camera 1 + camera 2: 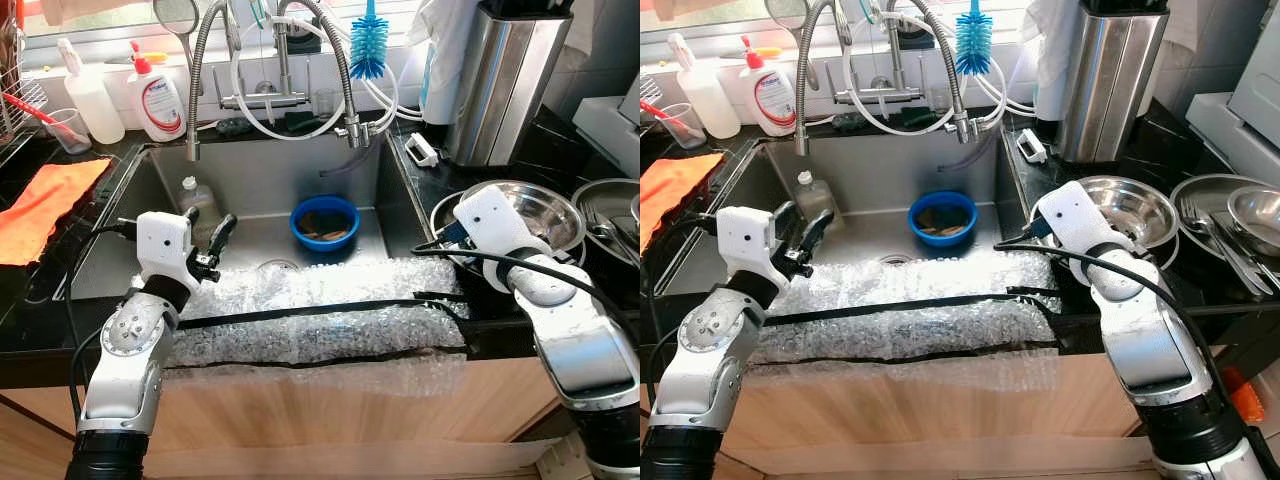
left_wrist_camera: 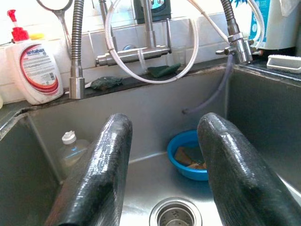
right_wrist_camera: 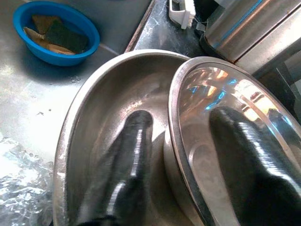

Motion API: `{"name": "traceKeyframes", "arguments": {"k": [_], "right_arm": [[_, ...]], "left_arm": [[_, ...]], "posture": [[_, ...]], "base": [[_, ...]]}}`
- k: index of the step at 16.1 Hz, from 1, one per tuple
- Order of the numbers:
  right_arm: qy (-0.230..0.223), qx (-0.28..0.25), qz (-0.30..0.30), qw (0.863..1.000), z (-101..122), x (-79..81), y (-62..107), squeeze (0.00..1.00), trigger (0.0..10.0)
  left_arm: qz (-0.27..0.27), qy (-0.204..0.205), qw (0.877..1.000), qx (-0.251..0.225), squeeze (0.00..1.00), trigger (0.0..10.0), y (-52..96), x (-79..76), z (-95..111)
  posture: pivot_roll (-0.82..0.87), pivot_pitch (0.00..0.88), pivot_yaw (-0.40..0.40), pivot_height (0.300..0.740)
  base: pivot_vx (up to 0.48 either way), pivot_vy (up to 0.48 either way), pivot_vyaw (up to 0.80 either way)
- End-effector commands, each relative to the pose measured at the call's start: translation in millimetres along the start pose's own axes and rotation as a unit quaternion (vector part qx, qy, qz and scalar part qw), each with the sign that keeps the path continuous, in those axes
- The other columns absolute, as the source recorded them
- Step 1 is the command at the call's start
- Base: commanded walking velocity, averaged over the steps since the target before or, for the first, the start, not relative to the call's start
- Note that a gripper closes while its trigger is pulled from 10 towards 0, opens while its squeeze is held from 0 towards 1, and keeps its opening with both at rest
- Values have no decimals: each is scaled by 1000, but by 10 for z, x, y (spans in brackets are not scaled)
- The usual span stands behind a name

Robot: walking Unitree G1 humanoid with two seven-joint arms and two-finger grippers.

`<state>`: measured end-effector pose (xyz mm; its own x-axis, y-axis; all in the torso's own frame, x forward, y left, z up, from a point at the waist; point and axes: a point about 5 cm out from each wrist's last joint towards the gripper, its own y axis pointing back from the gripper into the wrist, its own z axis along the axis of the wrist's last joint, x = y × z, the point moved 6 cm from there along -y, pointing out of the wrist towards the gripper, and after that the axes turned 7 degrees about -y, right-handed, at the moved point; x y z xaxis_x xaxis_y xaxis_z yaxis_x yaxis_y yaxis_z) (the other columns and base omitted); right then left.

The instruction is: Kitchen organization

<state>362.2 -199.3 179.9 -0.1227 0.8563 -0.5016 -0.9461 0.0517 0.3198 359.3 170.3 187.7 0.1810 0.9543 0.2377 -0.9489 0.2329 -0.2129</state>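
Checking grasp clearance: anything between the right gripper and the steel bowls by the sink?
Nothing visible. The right gripper is open, straddling the rim of the smaller steel bowl, which sits inside the larger steel bowl.

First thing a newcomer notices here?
Bubble wrap draped over the sink's front edge, between both arms. The right gripper straddles the rim of a steel bowl nested in a larger steel bowl on the counter; the left gripper hangs open over the sink.
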Motion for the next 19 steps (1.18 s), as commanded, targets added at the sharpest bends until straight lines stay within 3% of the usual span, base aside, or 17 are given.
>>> {"name": "traceKeyframes", "arguments": {"k": [1, 13, 15, 17, 18, 19], "right_arm": [[5, -2, 4, 1000, 21, 29, -3, 0, 0], [12, -26, 7, 1000, 143, 82, -26, 0, 0], [13, -39, -1, 999, 210, 56, -23, 0, 0], [-4, -85, -21, 996, 408, -16, 16, 0, 0], [-10, -99, -32, 994, 487, -72, 43, 0, 3882], [-9, -109, -37, 993, 535, -103, 61, 0, 10000]], "left_arm": [[-3, -2, 1000, 4, 0, 10000, -13, 12, 1], [-3, -4, 1000, 4, 0, 10000, -18, 8, -1], [-2, -2, 1000, 4, 0, 10000, -20, 10, 2], [2, 1, 1000, 2, 0, 10000, -10, 21, 6], [3, 3, 1000, 1, 0, 10000, 2, 26, 12], [5, 4, 1000, 0, 0, 10000, 6, 31, 16]], "posture": [[-115, 0, 95, 740], [-108, 0, 90, 740], [-106, 0, 88, 740], [-106, 0, 85, 740], [-104, 0, 85, 740], [-103, 0, 83, 740]], "base": [[0, 0, 0], [0, 0, 0], [0, 0, 0], [0, 0, 0], [0, 0, 0], [0, 0, 0]]}}
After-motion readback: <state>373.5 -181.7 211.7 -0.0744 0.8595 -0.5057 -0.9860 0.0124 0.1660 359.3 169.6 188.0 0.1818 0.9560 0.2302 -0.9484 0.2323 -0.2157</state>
